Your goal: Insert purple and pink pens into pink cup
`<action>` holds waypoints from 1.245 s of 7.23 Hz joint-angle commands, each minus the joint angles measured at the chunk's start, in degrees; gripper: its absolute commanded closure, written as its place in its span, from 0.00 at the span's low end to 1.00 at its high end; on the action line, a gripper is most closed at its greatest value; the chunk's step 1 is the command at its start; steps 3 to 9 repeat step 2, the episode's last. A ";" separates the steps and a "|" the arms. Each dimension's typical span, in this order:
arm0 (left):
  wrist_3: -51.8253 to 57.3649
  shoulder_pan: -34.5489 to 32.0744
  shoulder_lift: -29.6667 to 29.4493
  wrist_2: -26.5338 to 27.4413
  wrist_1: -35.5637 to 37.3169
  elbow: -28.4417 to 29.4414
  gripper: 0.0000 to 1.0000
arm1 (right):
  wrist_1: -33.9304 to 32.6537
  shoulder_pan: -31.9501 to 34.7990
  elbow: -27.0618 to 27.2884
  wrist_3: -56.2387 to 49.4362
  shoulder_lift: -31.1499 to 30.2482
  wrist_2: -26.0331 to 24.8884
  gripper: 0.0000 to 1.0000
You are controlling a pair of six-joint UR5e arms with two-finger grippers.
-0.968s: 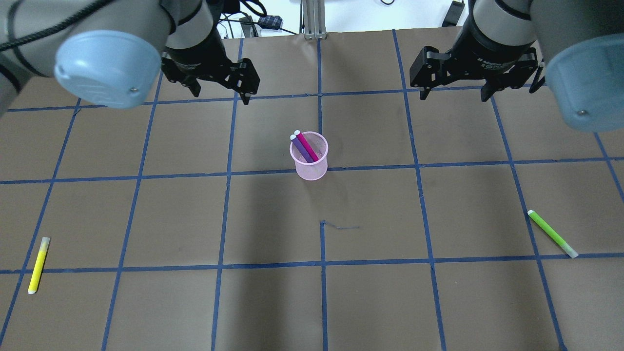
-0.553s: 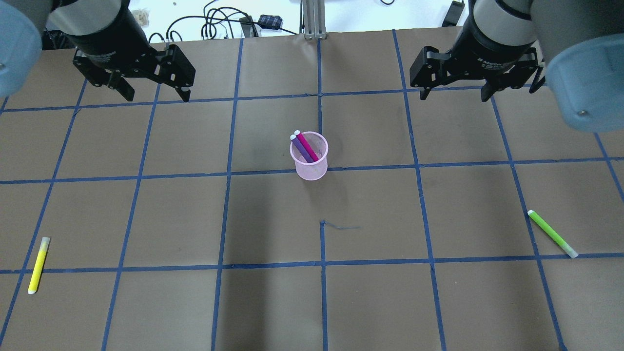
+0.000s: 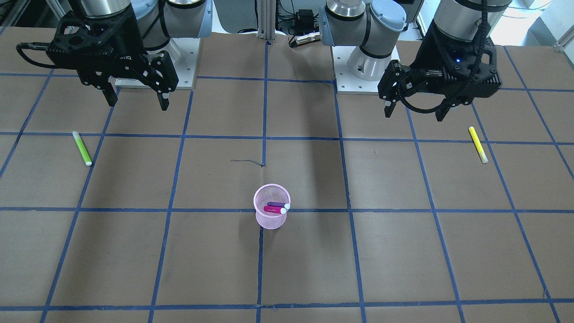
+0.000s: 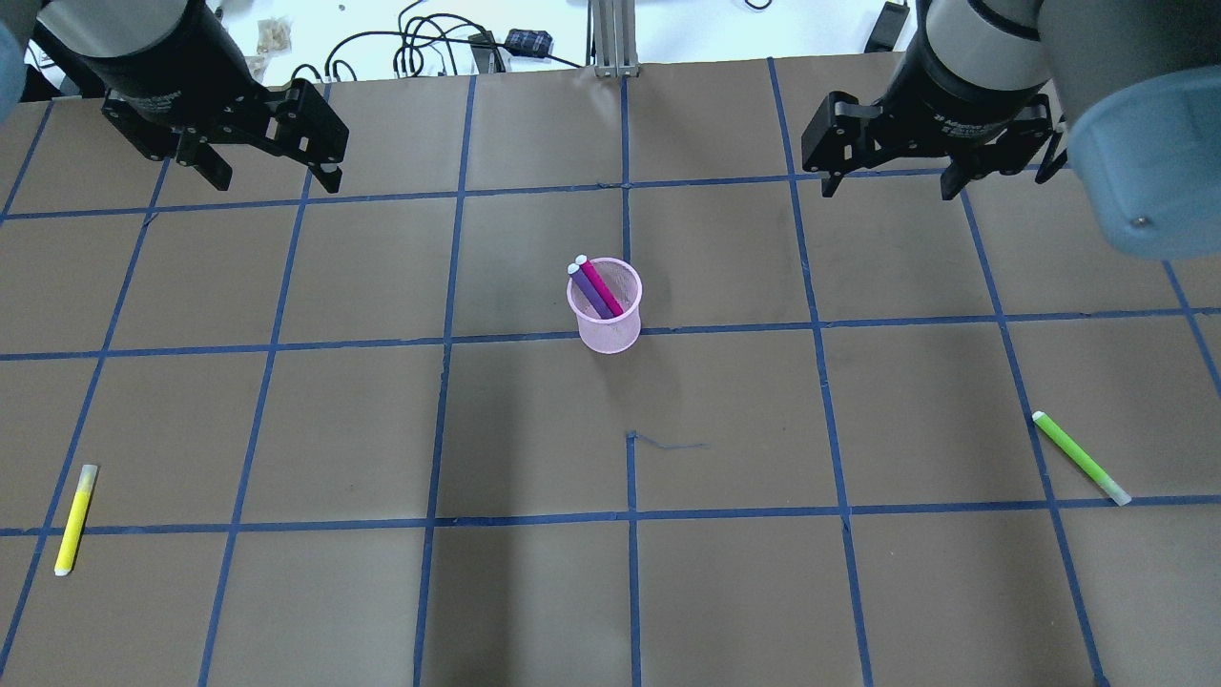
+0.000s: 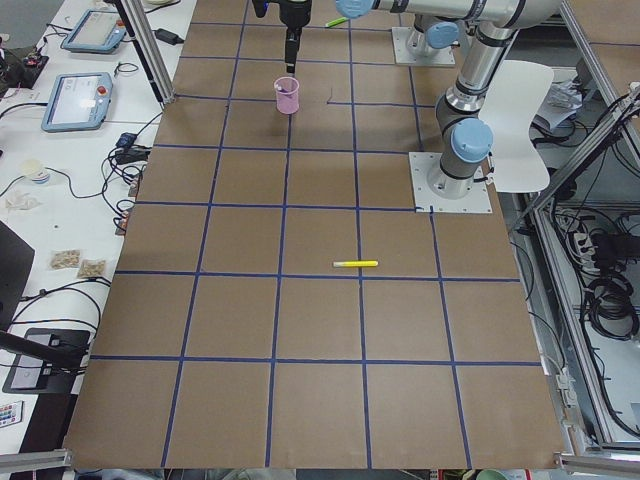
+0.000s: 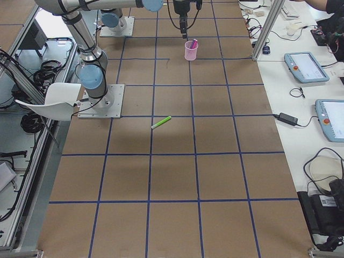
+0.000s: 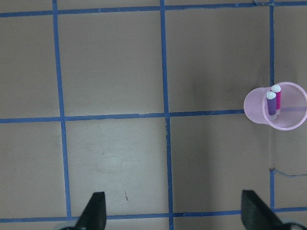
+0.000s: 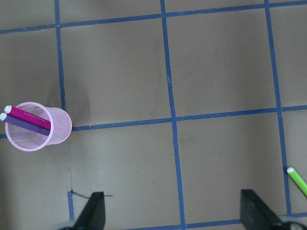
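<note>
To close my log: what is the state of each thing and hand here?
Pink cup: upright, holds two pens.
Purple pen: in cup, leaning.
Pink pen: in cup, leaning.
Yellow pen: lying on table.
Green pen: lying on table.
Left hand: open, empty.
Right hand: open, empty.

Brown-papered table (image 4: 286, 429) with blue tape grid (image 4: 334, 524); white side bench (image 6: 312, 150) with tablets (image 6: 306, 67), cables (image 4: 429, 48).
</note>
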 commanded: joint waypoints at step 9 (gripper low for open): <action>0.58 0.00 -0.43 1.43 0.43 0.18 0.00 | 0.19 0.09 0.00 0.00 -0.09 0.01 0.00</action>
